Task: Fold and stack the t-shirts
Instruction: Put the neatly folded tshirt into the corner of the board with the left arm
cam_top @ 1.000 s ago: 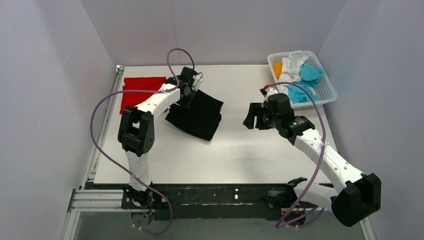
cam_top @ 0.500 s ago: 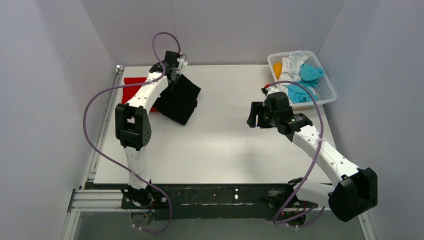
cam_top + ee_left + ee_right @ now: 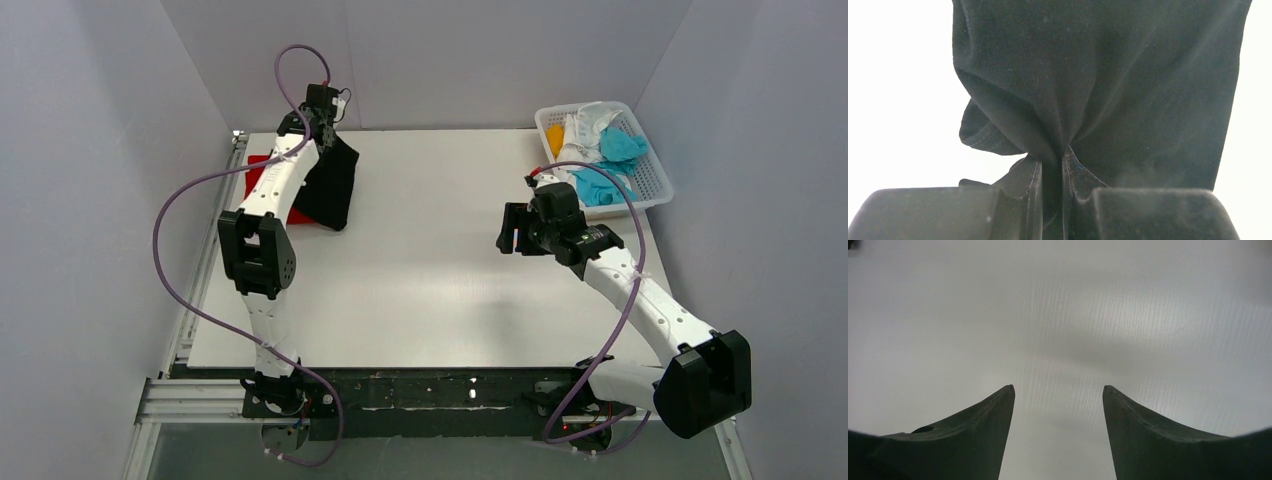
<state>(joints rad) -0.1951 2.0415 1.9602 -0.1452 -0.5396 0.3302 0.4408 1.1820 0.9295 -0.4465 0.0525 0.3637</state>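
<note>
My left gripper (image 3: 328, 125) is at the far left of the table, shut on the folded black t-shirt (image 3: 330, 185), which hangs from it and partly covers the folded red t-shirt (image 3: 262, 175) lying on the table. In the left wrist view the black t-shirt (image 3: 1098, 75) fills the middle of the frame, pinched between my fingers (image 3: 1050, 162). My right gripper (image 3: 512, 228) is open and empty above the table at centre right; its wrist view shows the gripper (image 3: 1058, 390) with only bare table between the fingers.
A white lattice basket (image 3: 655, 185) at the back right holds cyan (image 3: 612, 160), white (image 3: 590, 122) and orange (image 3: 555, 138) cloths. The table (image 3: 450, 290) has walls on the left, back and right.
My left gripper has carried the black t-shirt leftward and back, from the table's middle to over the red t-shirt. The right arm has barely moved.
</note>
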